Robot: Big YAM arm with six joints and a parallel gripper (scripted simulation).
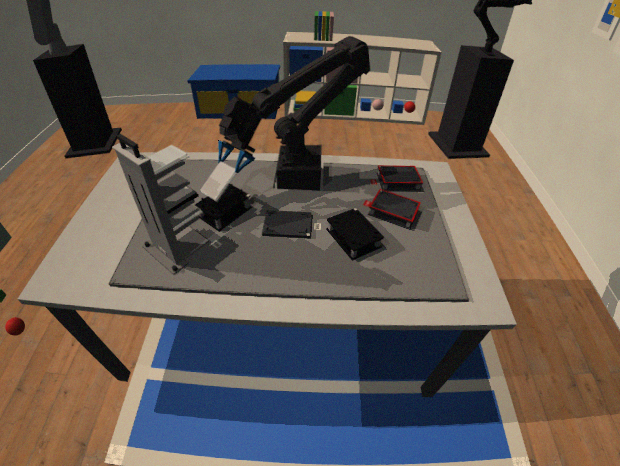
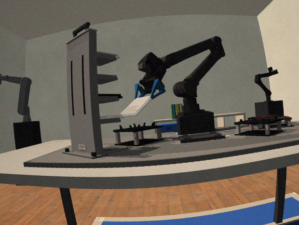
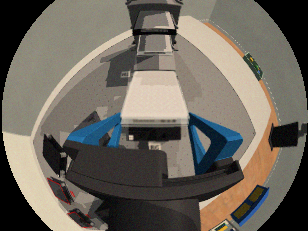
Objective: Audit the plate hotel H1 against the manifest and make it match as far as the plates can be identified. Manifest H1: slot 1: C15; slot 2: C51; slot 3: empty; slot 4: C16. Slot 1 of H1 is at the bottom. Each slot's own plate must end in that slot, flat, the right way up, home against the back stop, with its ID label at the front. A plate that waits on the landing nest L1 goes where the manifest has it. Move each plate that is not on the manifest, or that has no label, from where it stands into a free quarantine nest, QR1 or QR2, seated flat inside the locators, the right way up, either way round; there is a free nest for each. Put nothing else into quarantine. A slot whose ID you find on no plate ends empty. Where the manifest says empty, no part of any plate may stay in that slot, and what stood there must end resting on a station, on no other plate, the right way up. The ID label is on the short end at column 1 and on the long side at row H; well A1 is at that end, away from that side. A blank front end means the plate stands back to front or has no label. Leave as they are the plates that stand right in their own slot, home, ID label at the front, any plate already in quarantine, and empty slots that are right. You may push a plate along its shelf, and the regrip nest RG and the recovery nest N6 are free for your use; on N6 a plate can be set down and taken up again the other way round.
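Your gripper (image 2: 149,92) grips white plate (image 2: 135,106) by near short end, blue fingers set wide across it. Plate tilts down toward plate hotel (image 2: 82,96) at bench's left edge, far end at lowest shelf, above black nest (image 2: 137,129).

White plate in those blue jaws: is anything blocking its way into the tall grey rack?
A clear plate on the lowest shelf does. The white plate hangs tilted in the jaws, its low end right at the front of the rack's lowest shelf.
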